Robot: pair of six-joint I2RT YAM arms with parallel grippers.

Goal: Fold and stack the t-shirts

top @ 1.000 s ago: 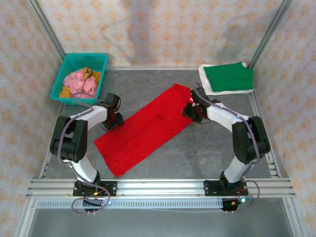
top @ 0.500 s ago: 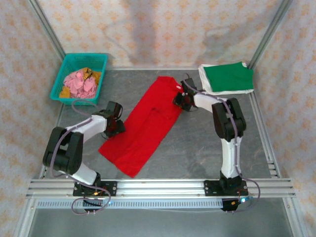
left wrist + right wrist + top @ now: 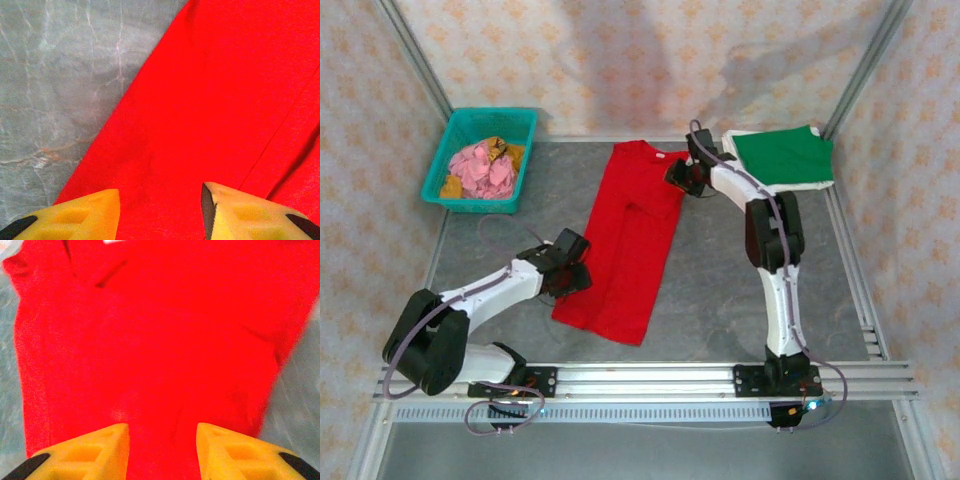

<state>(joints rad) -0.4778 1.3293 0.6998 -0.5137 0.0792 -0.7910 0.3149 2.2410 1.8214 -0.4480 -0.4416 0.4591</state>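
Note:
The bright red t-shirt [image 3: 630, 240] lies flat as a long folded strip, running from the table's back to its front. My left gripper [image 3: 575, 272] rests on its near left edge. Its yellow fingers stand apart, with red cloth [image 3: 210, 100] spread between them around the left gripper [image 3: 160, 210]. My right gripper [image 3: 678, 178] sits on the shirt's far right corner. Its fingers are also apart over red cloth [image 3: 150, 340] at the right gripper [image 3: 162, 450]. The dark green t-shirt [image 3: 782, 155] lies folded on the white t-shirt [image 3: 732, 160] at the back right.
A teal basket [image 3: 490, 113] holding pink and yellow cloth stands at the back left. Grey tabletop [image 3: 50, 75] lies bare left of the red shirt. Metal frame posts rise at both back corners, and a rail runs along the front edge.
The red shirt has swung from a diagonal to nearly straight front-to-back. My left gripper slid nearer and rightward, and my right gripper moved farther back and left, both staying on the cloth.

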